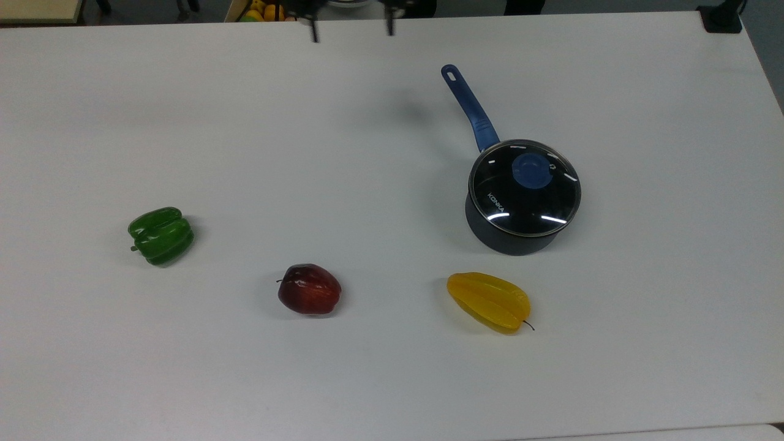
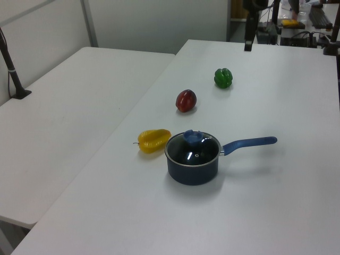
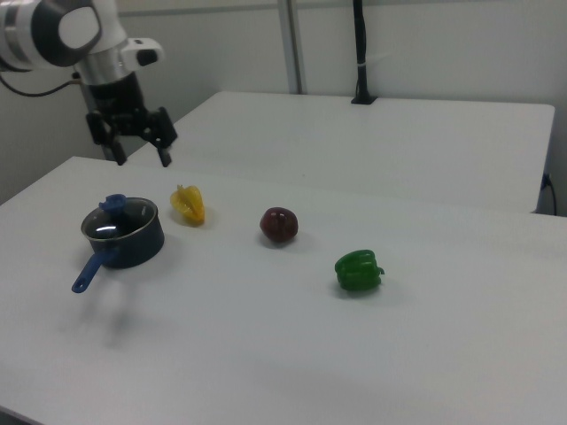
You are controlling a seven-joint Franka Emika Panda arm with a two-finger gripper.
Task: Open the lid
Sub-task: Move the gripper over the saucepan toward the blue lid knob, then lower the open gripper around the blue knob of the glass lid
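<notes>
The lid (image 1: 502, 211) is a round glass disc with a metal rim and a blue knob (image 1: 531, 170). It sits closed on a dark saucepan (image 1: 508, 244) whose long blue handle (image 1: 468, 110) points toward the top view's upper left. My gripper (image 1: 351, 29) is open at the far table edge, well to the upper left of the lid in the top view. In the right view the gripper (image 3: 142, 158) hangs above the table behind the lid (image 3: 124, 223), with nothing between its fingers. The left view also shows the lid (image 2: 199, 153) shut on the saucepan (image 2: 192, 172).
A yellow starfruit (image 1: 489, 301) lies just in front of the saucepan. A red apple (image 1: 309, 289) and a green pepper (image 1: 161, 236) lie further toward the top view's left. A second white table (image 2: 64, 122) adjoins on the left view's left.
</notes>
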